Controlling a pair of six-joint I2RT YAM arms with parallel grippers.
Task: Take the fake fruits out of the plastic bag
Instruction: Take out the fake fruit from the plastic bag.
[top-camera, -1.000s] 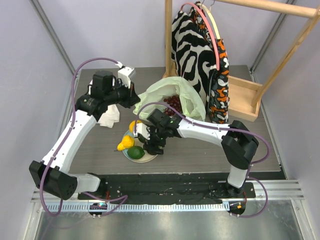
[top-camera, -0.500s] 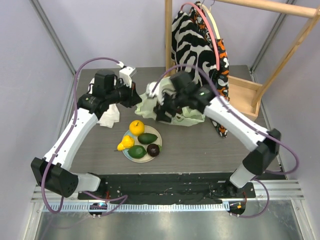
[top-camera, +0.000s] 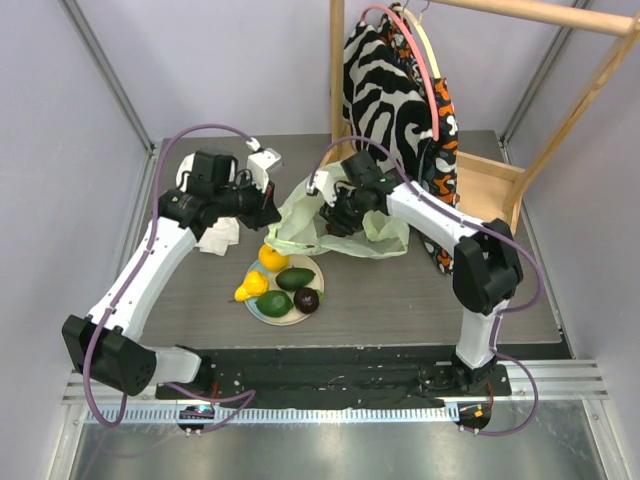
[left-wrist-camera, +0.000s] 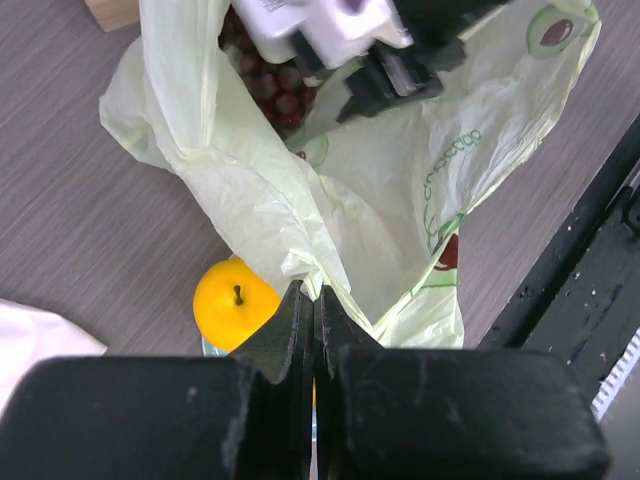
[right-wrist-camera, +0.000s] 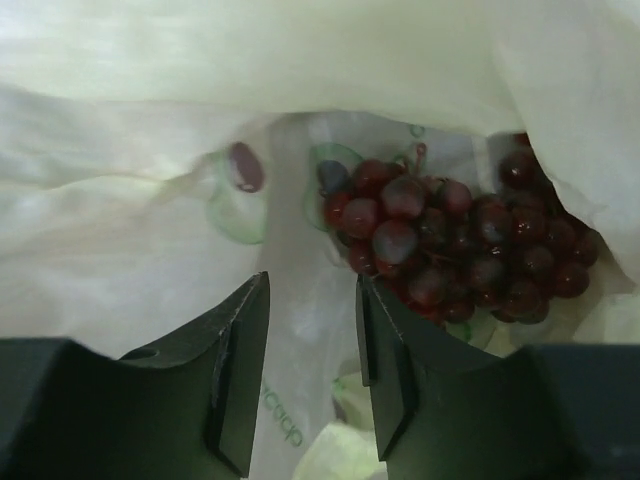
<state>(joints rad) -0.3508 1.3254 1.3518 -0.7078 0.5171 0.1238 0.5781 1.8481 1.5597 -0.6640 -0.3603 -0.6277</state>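
Moved since a second ago: the right gripper (right-wrist-camera: 312, 300) has left the plate (top-camera: 285, 322), where the dark maroon fruit (top-camera: 307, 299) now lies, and has crossed into the mouth of the plastic bag (left-wrist-camera: 380, 200), its jaws narrowing on the way.
Left gripper (left-wrist-camera: 312, 300): fingers pressed together on a fold of the bag's rim and raised off the table. I judge it holds the mouth up and open so the other arm can reach in.
Right gripper: inside the bag, jaws partly apart with nothing between them, aimed at the grape bunch (right-wrist-camera: 450, 250) and just short of it. No contact shows.
Grape bunch: deep in the bag, resting on the film; it is the only fruit seen inside.
Plate load: yellow pear (top-camera: 250, 285), yellow-orange round fruit (top-camera: 272, 257), two green avocados (top-camera: 295, 278) and the maroon fruit, all out of the bag and just beside its near edge.
Stage: probably the last pick – five fruits out, one to go.
Next move: go deeper so the jaws straddle the bunch before shutting.
Risk: slack film lies all round the grapes, so the fingers could pinch plastic along with them.
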